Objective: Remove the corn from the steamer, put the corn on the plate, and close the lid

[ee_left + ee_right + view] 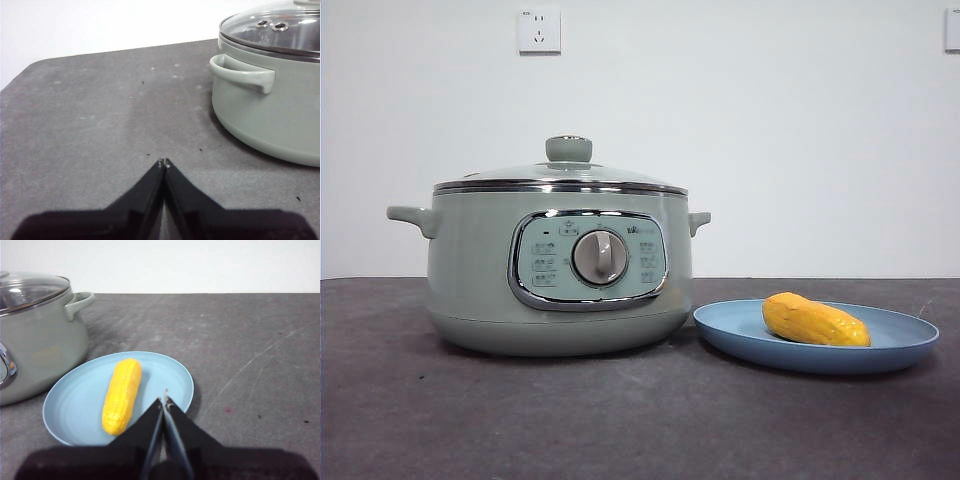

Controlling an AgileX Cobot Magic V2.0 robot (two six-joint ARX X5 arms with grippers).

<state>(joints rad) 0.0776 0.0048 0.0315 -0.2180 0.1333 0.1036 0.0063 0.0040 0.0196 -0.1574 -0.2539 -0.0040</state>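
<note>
- Down at the fingertips first: left gripper [164,162] pressed together, tips meeting, pinching nothing, hanging above bare grey table [100,130].
- Right gripper [164,400] likewise pressed together and empty, held back in front of the plate [70,405].
- Just beyond the right tips: corn [121,395] lying flat on the plate, lengthwise toward the wrist camera, clear of the fingers.
- From the front: same corn [815,320] resting on its side inside the plate [910,345], about in the middle.
- Plate flat on the table [620,420], just beside the steamer [470,270], rim close to the pot's base; touching or not, cannot tell.
- Lid [560,180] seated level on the steamer, chrome rim all round, green knob on top.
- Seen from the left wrist: glass of the lid [280,30] with two small metal fittings, over the steamer [270,125], one side handle facing the gripper, well apart from it.
- Seen from the right wrist: steamer [40,350] with lid [30,290] on, next to the plate.
- Farther back: white wall with a power socket [539,30] above the pot.
</note>
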